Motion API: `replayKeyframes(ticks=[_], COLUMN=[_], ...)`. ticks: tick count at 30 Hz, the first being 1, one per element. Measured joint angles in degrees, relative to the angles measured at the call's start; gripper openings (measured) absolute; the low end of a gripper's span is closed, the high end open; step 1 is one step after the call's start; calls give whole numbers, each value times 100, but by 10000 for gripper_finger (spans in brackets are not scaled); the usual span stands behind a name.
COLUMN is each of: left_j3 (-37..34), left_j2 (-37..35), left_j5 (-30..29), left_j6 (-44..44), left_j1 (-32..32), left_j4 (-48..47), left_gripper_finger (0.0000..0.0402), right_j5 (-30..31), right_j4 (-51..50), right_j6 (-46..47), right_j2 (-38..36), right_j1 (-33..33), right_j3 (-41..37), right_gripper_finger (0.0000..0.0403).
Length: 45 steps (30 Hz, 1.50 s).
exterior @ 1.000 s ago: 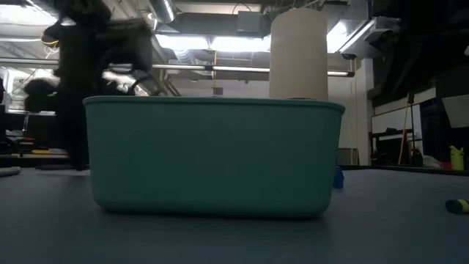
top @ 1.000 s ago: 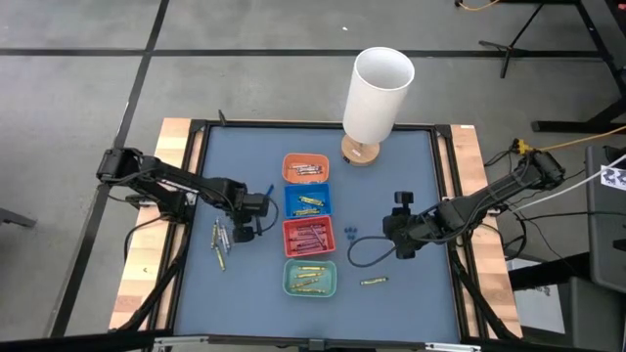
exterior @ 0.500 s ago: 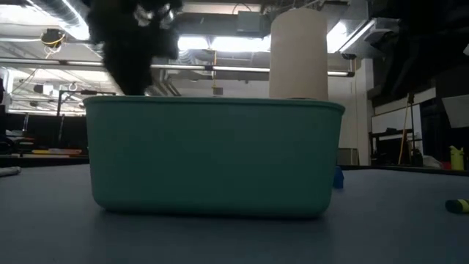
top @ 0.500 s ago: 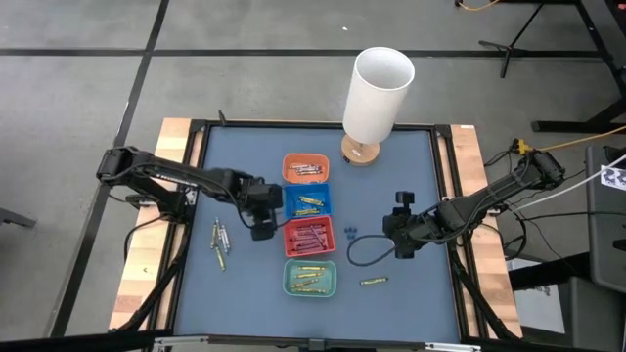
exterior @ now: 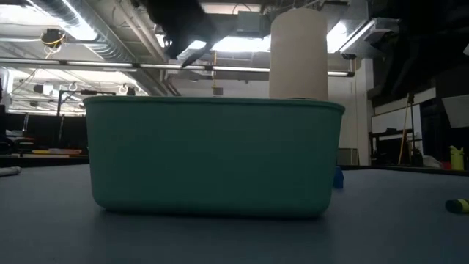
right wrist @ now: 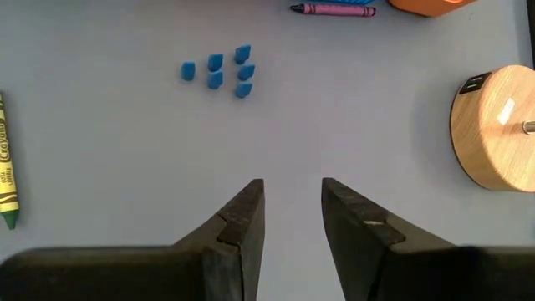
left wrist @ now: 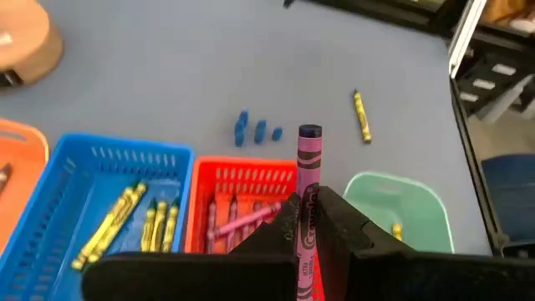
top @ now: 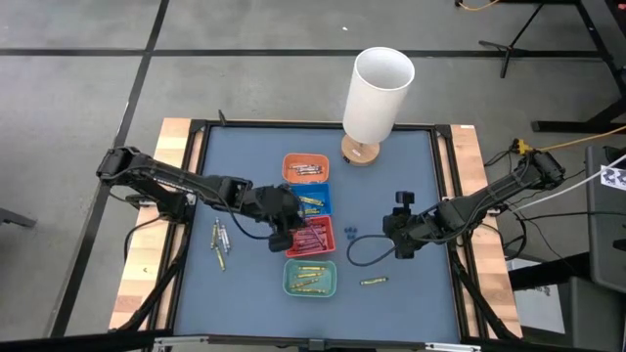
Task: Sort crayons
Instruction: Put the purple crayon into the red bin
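We find four small trays in a column at the middle of the table (top: 235, 156): an orange tray (top: 306, 168) nearest the far edge, then a blue tray (top: 319, 199), a red tray (top: 315, 236), and a green tray (top: 310, 278) nearest the near edge. A tall white cylinder (top: 378, 95) stands on a round wooden base (top: 354, 152) close to the far edge.

The left gripper (top: 282, 232) is over the left rim of the red tray, beside the blue one. Its fingers are clamped on a purple crayon (left wrist: 308, 176), which stands out beyond the fingertips with its tip above the red tray. The right gripper (top: 401, 230) hangs over bare table toward the right edge, its fingers parted with a clear gap and holding nothing.

Crayons lie as follows: yellow crayons (left wrist: 132, 216) in the blue tray, purple crayons (left wrist: 238, 219) in the red tray, yellow ones in the green tray, and some in the orange tray whose colours we cannot make out. A few loose crayons (top: 220, 242) lie near the left edge. One yellow crayon (top: 374, 282) lies alone near the near edge, right of the green tray. Small blue pieces (right wrist: 221, 70) sit just right of the red tray.
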Motion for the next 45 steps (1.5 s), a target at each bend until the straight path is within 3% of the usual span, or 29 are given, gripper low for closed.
replayKeyframes(ticks=[5,18,26,36,41,45], left_j3=[7,5,5,5,5,5], left_j2=[138,721,781,781,780,779], left_j5=[-278,-343,-609,-667,-667,-667], left_j6=[2,43,44,44,44,44], left_j1=[-226,-433,-424,-424,-424,-424], left_j4=[263,329,335,333,331,329], left_gripper_finger=[5,16,70,91,90,90], right_j5=[1,31,1327,2143,2322,1797], right_j4=[7,282,645,1035,2003,3503], right_j6=[0,-22,13,591,920,928], right_j2=[0,0,0,0,2,2], right_j1=[0,0,-2,-385,-1043,-1603], right_j3=[0,-4,-4,-254,-978,-1578], right_gripper_finger=[117,117,117,117,117,117])
